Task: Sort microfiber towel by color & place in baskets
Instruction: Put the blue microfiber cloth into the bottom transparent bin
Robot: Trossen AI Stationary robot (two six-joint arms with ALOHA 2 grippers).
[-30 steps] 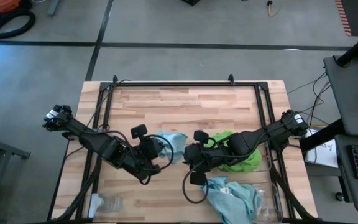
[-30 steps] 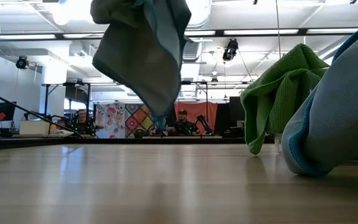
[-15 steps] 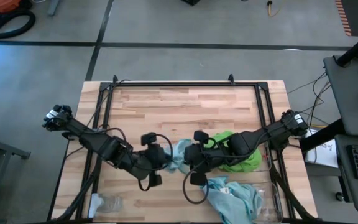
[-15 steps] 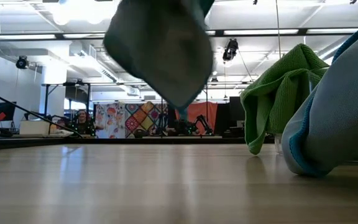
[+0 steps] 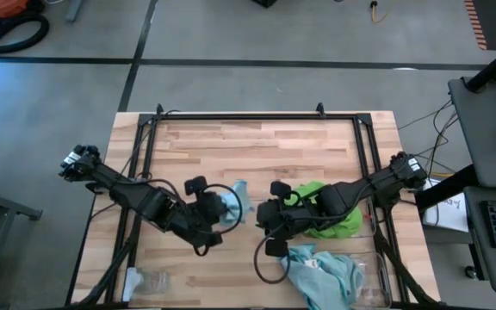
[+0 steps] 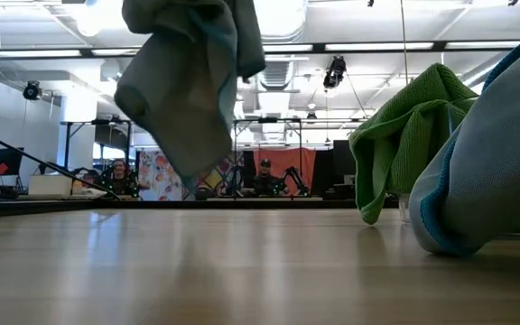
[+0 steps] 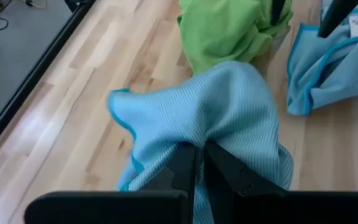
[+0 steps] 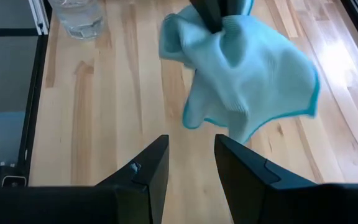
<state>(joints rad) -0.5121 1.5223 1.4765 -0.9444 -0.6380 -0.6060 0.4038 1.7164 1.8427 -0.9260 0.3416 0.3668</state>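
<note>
My left gripper (image 7: pixel 199 163) is pinched tight on a pale blue towel (image 5: pixel 233 203), holding it clear above the table (image 5: pixel 257 146) near the middle. My right gripper (image 8: pixel 190 163) hangs just beside it, fingers parted and holding nothing. A green towel lies under my right arm, more blue towels (image 5: pixel 321 271) at the near edge by a clear basket (image 5: pixel 377 280)

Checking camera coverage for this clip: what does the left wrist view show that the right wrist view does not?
Only the left wrist view shows the green towel and the blue heap beside them, with the left pincer shut on the held blue towel. Only the right wrist view shows the glass jar and the open right pincer, empty. Both show that held towel, hanging clear above the wooden table.
</note>
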